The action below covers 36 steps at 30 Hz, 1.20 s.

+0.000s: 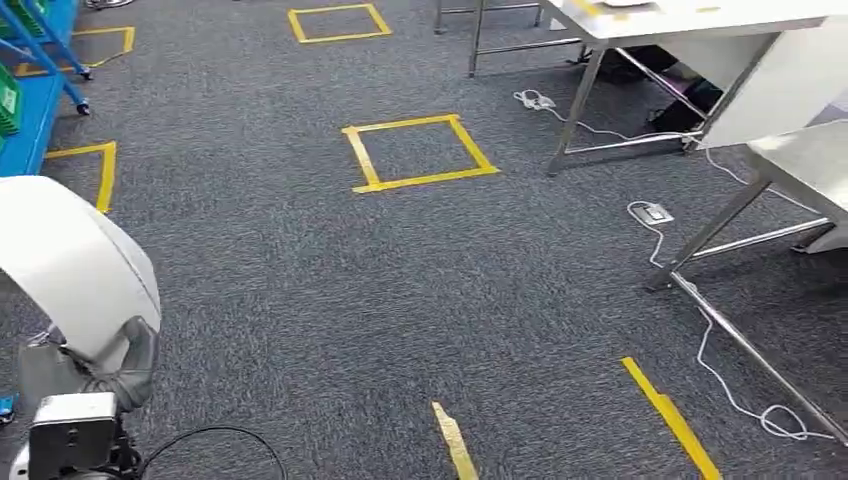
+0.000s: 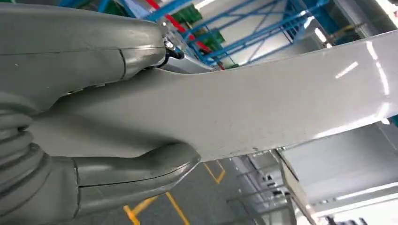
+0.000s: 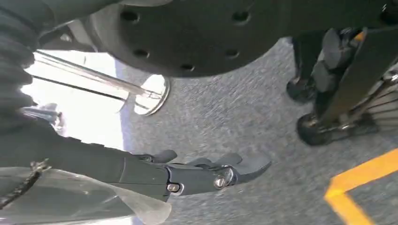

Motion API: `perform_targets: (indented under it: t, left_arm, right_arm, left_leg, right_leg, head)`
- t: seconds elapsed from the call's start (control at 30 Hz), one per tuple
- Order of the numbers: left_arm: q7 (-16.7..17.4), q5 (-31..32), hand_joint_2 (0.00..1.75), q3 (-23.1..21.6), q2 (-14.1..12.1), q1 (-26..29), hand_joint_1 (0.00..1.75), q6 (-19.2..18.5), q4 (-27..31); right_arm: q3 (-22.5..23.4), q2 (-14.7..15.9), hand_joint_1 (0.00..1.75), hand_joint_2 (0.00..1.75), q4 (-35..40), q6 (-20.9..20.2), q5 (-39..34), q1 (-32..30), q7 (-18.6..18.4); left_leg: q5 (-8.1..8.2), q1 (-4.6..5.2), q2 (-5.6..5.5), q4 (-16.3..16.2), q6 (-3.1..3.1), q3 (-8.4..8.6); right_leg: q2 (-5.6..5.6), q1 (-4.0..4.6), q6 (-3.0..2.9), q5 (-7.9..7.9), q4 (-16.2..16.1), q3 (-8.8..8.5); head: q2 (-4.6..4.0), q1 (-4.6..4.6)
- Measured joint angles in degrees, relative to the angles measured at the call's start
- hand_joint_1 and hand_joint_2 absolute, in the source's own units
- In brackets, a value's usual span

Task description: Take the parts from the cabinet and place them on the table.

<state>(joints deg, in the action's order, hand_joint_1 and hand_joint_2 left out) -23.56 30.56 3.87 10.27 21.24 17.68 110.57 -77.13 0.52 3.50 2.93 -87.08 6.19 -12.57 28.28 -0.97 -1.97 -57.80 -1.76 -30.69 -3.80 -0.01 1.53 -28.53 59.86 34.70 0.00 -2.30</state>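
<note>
A: Part [image 2: 263, 103], big pale curved panel, right across the left wrist view. The left hand [image 2: 70, 51] has it clamped, fingers over one face, thumb [image 2: 141, 168] pressed up under the other.

B: And from the head view that same part [image 1: 70, 260] sits low at the left edge, carried above the floor, well apart from the tables.

A: Room to move? Plenty. The grey carpet [image 1: 300, 300] runs wide open down the middle. The edges are another story: a white table [image 1: 700, 20] on steel legs far right, a second table [image 1: 800, 150] nearer on the right, its slanted legs reaching out onto the carpet.

B: Blue rack [image 1: 30, 110] hems in the far left. Between them, a yellow tape square [image 1: 358, 158] sits flat on the carpet, with more squares beyond.

A: Watch the right side. A white cable [image 1: 785, 420] trails out from under the tables, looped near the leg, and a small floor socket [image 1: 652, 212] sits just beside it.

B: The right wrist view gives what the head view doesn't: the right hand [image 3: 206, 173], hanging low over the carpet, fingers stretched out long and close together, yellow tape [image 3: 361, 180] near.

A: Holding anything?

B: Nothing between the fingers. There's a pale translucent sheet [image 3: 70, 197] under the wrist, though, and I can't tell whether it's gripped.
</note>
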Motion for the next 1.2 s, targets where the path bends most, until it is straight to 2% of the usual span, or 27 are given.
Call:
perform_targets:
  t: [0.03,0.07,0.1,0.23,0.27,0.3,0.37,0.4,0.43,0.5,0.53,0.57,0.6,0.63,0.73,0.77,0.8,0.83,0.9,0.93,0.97,1.0,1.03,1.07,1.1,1.17,1.2]
  left_arm:
    - [0.35,-0.04,1.75,-0.20,-0.22,-0.07,1.75,0.26,-0.20]
    - [0.72,-0.20,1.75,-0.55,-0.37,-0.45,1.75,0.24,-0.61]
    - [0.76,-0.31,1.75,-0.81,-0.63,-0.64,1.75,0.35,-0.70]
    - [0.79,-0.46,1.75,-1.35,-1.11,-1.05,1.75,0.52,-0.85]
    - [0.81,-0.44,1.75,-1.44,-1.27,-1.24,1.75,0.50,-0.90]
    - [0.79,-0.35,1.75,-1.53,-1.49,-1.25,1.75,0.55,-0.96]
    - [0.85,-0.13,1.75,-1.53,-1.84,-1.09,1.75,0.57,-1.18]
    - [0.87,-0.07,1.75,-1.51,-2.05,-1.10,1.75,0.57,-1.33]
    - [0.85,-0.02,1.75,-1.53,-2.12,-1.09,1.75,0.57,-1.49]
    - [0.87,-0.02,1.75,-1.53,-2.38,-1.11,1.75,0.61,-1.66]
    - [0.85,-0.02,1.75,-1.53,-2.47,-1.11,1.75,0.65,-1.68]
    - [0.87,0.00,1.75,-1.53,-2.54,-1.11,1.75,0.77,-1.66]
    - [0.85,0.02,1.75,-1.53,-2.60,-1.12,1.75,0.90,-1.68]
    - [0.83,0.07,1.75,-1.53,-2.60,-1.04,1.75,0.96,-1.66]
    - [0.79,0.09,1.75,-1.62,-2.67,-1.24,1.75,0.98,-1.66]
    - [0.76,0.13,1.75,-1.72,-2.64,-1.25,1.75,1.09,-1.66]
    - [0.74,0.20,1.75,-1.84,-2.62,-1.24,1.75,1.14,-1.66]
    - [0.68,0.22,1.75,-1.88,-2.58,-1.16,1.75,1.33,-1.66]
    - [0.59,0.26,1.75,-1.86,-2.60,-0.93,1.75,1.44,-1.66]
    - [0.57,0.35,1.75,-1.86,-2.58,-0.93,1.75,1.44,-1.66]
    - [0.55,0.39,1.75,-1.86,-2.60,-0.87,1.75,1.46,-1.66]
    - [0.44,0.42,1.75,-1.86,-2.60,-0.90,1.75,1.49,-1.66]
    - [0.39,0.44,1.75,-1.86,-2.60,-0.89,1.75,1.51,-1.66]
    - [0.33,0.44,1.75,-1.88,-2.60,-0.89,1.75,1.51,-1.66]
    - [0.26,0.46,1.75,-1.86,-2.60,-0.88,1.75,1.53,-1.66]
    - [0.15,0.50,1.75,-1.88,-2.62,-0.91,1.75,1.55,-1.64]
    - [0.09,0.50,1.75,-1.90,-2.62,-0.93,1.75,1.53,-1.64]
  right_arm:
    - [-0.15,0.00,0.00,1.75,0.33,-0.17,-0.02,0.49,-0.04]
    - [-0.35,0.07,0.00,1.75,0.33,-0.28,-0.02,0.31,-0.02]
    - [-0.37,0.17,0.00,1.75,0.48,-0.85,-0.02,0.65,-0.33]
    - [-0.39,0.22,0.00,1.75,0.52,-1.62,-0.02,0.60,-0.22]
    - [-0.42,0.20,0.00,1.75,0.57,-1.70,-0.02,0.52,-0.22]
    - [-0.46,0.20,0.00,1.75,0.66,-1.75,-0.02,0.59,-0.55]
    - [-0.63,0.22,0.00,1.75,0.72,-1.88,-0.02,0.81,-0.66]
    - [-0.83,0.22,0.00,1.75,0.72,-1.88,-0.02,0.77,-0.39]
    - [-0.90,0.22,0.00,1.75,0.72,-1.90,-0.02,0.68,-0.41]
    - [-0.94,0.22,0.00,1.75,0.74,-1.90,-0.02,0.63,-0.46]
    - [-0.94,0.20,0.00,1.75,0.83,-1.90,-0.02,0.64,-0.66]
    - [-0.94,0.17,0.00,1.75,0.92,-1.77,-0.02,0.69,-0.66]
    - [-0.96,0.11,0.00,1.75,1.05,-1.53,-0.02,0.76,-0.66]
    - [-0.96,0.11,0.00,1.75,1.05,-1.35,-0.02,0.85,-0.63]
    - [-0.98,0.11,0.00,1.75,1.05,-1.11,-0.02,0.40,-0.61]
    - [-0.98,0.28,0.00,1.75,1.05,-1.09,-0.02,0.35,-0.72]
    - [-0.98,0.24,0.00,1.75,1.09,-1.09,-0.02,0.43,-0.76]
    - [-0.98,0.22,0.00,1.75,1.20,-1.11,-0.02,0.64,-0.94]
    - [-0.96,0.22,0.00,1.75,1.25,-1.18,-0.02,0.87,-0.57]
    - [-0.96,0.22,0.00,1.75,1.25,-1.20,-0.02,0.83,0.20]
    - [-0.96,0.22,0.00,1.75,1.25,-1.20,-0.02,0.82,1.25]
    - [-0.96,0.24,0.00,1.75,1.25,-1.18,-0.02,0.77,1.84]
    - [-0.96,0.26,0.00,1.75,1.25,-1.16,-0.02,0.73,1.84]
    - [-0.96,0.26,0.00,1.75,1.25,-1.11,-0.02,0.70,1.77]
    - [-0.96,0.17,0.00,1.75,1.33,-1.14,-0.02,0.70,1.42]
    - [-0.96,0.04,0.00,1.75,1.46,-1.18,-0.02,0.75,1.36]
    - [-0.96,0.04,0.00,1.75,1.46,-1.18,-0.02,0.71,1.36]
  left_leg:
    - [0.07,0.24,2.75,-0.02,-0.31,-0.16]
    - [0.32,0.23,5.16,-0.04,0.03,-0.02]
    - [0.93,0.78,6.72,-0.26,0.97,0.35]
    - [1.23,0.31,8.54,-0.05,2.33,1.09]
    - [1.99,0.04,6.24,-0.83,2.78,1.14]
    - [3.60,-0.01,3.96,-3.13,2.82,0.12]
    - [8.10,0.01,2.59,-12.58,2.81,-4.38]
    - [9.21,0.01,2.52,-16.36,2.78,-6.36]
    - [8.97,0.03,2.52,-17.94,2.67,-7.38]
    - [4.81,0.13,2.31,-13.87,2.15,-6.12]
    - [1.92,0.21,1.60,-9.38,1.77,-4.33]
    - [-0.64,0.28,0.04,-4.42,1.38,-2.32]
    - [-0.63,0.28,-3.05,-1.92,0.96,-1.38]
    - [-0.26,0.15,-2.74,-0.75,1.22,-1.09]
    - [-0.45,0.49,-1.41,-0.40,0.66,-0.91]
    - [-0.88,-0.12,-0.38,0.34,0.33,-0.55]
    - [-0.81,0.02,0.21,0.62,0.06,-0.33]
    - [-0.82,0.04,1.11,0.62,-0.02,-0.34]
    - [-0.64,0.23,2.78,0.59,-0.12,-0.31]
    - [-0.52,0.23,3.53,0.57,-0.08,-0.28]
    - [-0.37,0.19,4.29,0.57,0.02,-0.13]
    - [-0.17,0.13,4.96,0.56,0.21,0.07]
    - [0.08,0.05,5.54,0.55,0.46,0.38]
    - [0.41,-0.07,6.24,0.52,0.76,0.81]
    - [0.67,0.22,6.60,0.48,1.16,1.12]
    - [1.10,0.65,7.43,0.22,1.73,1.23]
    - [1.20,0.57,7.99,0.34,2.02,1.53]
  right_leg:
    - [3.04,-0.44,0.78,-5.84,12.71,6.47]
    - [3.96,-0.87,1.20,-1.71,8.32,4.02]
    - [8.20,-0.22,0.76,0.56,-2.10,-2.16]
    - [5.61,0.02,-1.02,0.89,-2.33,-2.12]
    - [5.15,-0.22,-1.37,1.14,-2.62,-2.41]
    - [4.73,-0.29,-1.66,1.18,-2.63,-2.49]
    - [3.35,-0.12,-2.17,1.19,-2.61,-2.48]
    - [2.62,0.04,-2.26,1.18,-2.58,-2.49]
    - [1.85,0.17,-2.28,1.16,-2.56,-2.57]
    - [0.17,0.31,-2.29,1.13,-2.52,-2.79]
    - [-0.65,0.32,-2.27,1.12,-2.48,-2.92]
    - [-1.45,0.31,-2.23,1.10,-2.44,-3.02]
    - [-2.00,0.40,-2.00,1.00,-2.22,-2.83]
    - [-2.87,0.28,-1.63,0.98,-1.99,-2.32]
    - [-4.40,-0.13,-0.43,1.28,-2.42,-1.22]
    - [-4.01,-0.16,-0.26,1.01,-2.06,-1.34]
    - [-0.30,0.26,-0.04,-0.34,-0.28,-0.48]
    - [1.55,0.07,0.21,-2.45,3.52,1.61]
    - [2.89,-0.23,0.67,-5.90,12.15,6.09]
    - [3.19,-0.36,0.92,-6.24,14.49,7.39]
    - [3.44,-0.57,1.19,-5.20,14.09,7.24]
    - [3.76,-0.81,1.37,-3.06,11.15,5.70]
    - [4.33,-1.02,1.47,-0.56,6.40,3.15]
    - [5.68,-1.16,1.60,1.79,0.77,0.04]
    - [8.95,-0.68,1.59,0.74,-1.75,-1.29]
    - [7.71,-0.57,0.13,0.89,-1.84,-1.62]
    - [7.24,-0.41,-0.22,0.70,-1.70,-1.51]
  head:
    - [0.00,-0.28]
    - [0.00,-0.33]
    - [0.00,-0.35]
    - [0.00,-0.15]
    - [0.00,0.00]
    - [0.00,0.31]
    - [0.00,0.46]
    - [0.00,0.37]
    - [0.00,0.40]
    - [0.00,0.42]
    - [0.00,0.39]
    - [0.00,0.42]
    - [0.00,0.31]
    - [0.00,0.35]
    - [0.00,0.35]
    - [0.00,0.37]
    - [0.00,-0.09]
    - [0.00,-0.31]
    - [0.00,-0.22]
    - [0.00,-0.26]
    - [0.00,-0.26]
    - [0.00,-0.24]
    - [0.00,-0.26]
    - [0.00,-0.26]
    - [0.00,-0.37]
    - [0.00,-0.18]
    - [0.00,-0.09]
